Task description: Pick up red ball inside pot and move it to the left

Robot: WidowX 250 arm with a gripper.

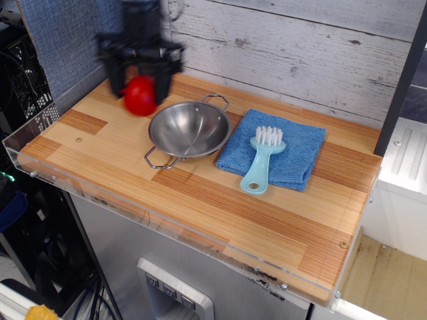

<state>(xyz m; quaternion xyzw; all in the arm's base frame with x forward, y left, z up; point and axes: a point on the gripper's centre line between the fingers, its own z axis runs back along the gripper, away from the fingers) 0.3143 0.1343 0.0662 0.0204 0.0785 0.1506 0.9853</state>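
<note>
The glossy red ball point(140, 96) hangs in the air above the left part of the wooden table, left of the pot. My gripper point(139, 90) is shut on it, one black finger on each side; the image of the arm is motion-blurred. The pot point(189, 129), a shallow shiny steel bowl with two wire loop handles, stands empty near the table's middle, to the right of the ball and below it.
A blue cloth point(273, 148) lies right of the pot with a light blue brush point(260, 162) on it. A clear plastic rim point(40, 163) runs along the table's left and front edges. A dark post stands at the back left.
</note>
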